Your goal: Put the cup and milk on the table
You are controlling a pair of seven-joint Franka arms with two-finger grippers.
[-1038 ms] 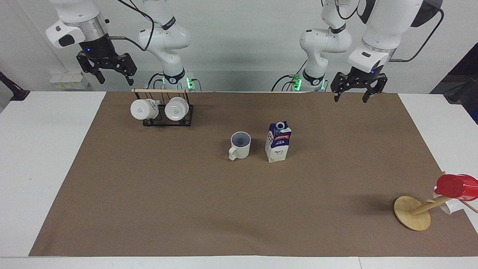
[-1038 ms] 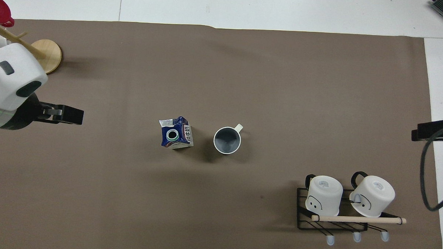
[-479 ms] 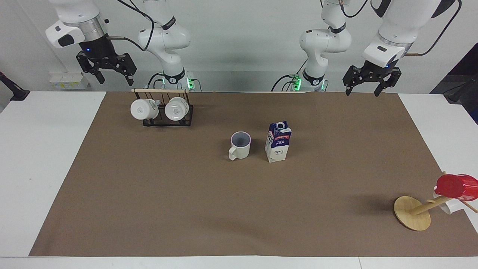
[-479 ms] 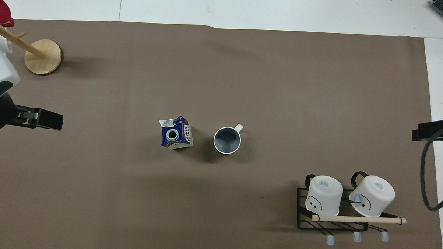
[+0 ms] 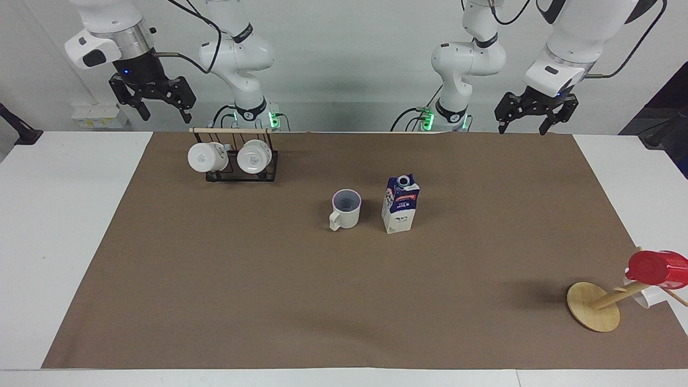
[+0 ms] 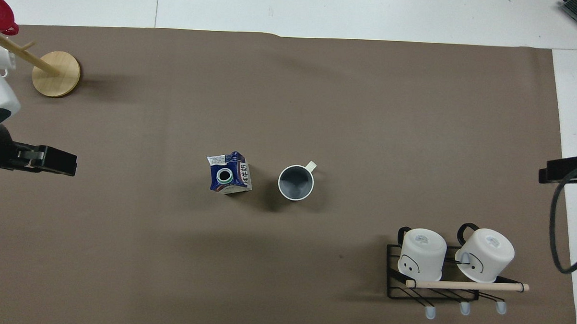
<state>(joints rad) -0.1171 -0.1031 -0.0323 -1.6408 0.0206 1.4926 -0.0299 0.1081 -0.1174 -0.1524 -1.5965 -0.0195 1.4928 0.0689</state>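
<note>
Facing view, one cup (image 5: 346, 208), one milk (image 5: 400, 203), two racked mugs (image 5: 230, 156), both end effectors wide, empty: left (image 5: 522, 127), right (image 5: 166, 112).

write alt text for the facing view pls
A cream mug and a blue-and-white milk carton stand upright side by side, apart, mid-table on a brown sheet. Both arms are raised near their bases, left end effector and right end effector open and empty.

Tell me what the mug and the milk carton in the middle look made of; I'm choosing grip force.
The cup looks like glazed ceramic: thick wall, smooth cream surface. The milk looks like coated paperboard: folded gable top, printed faces, seemingly plastic cap.
</note>
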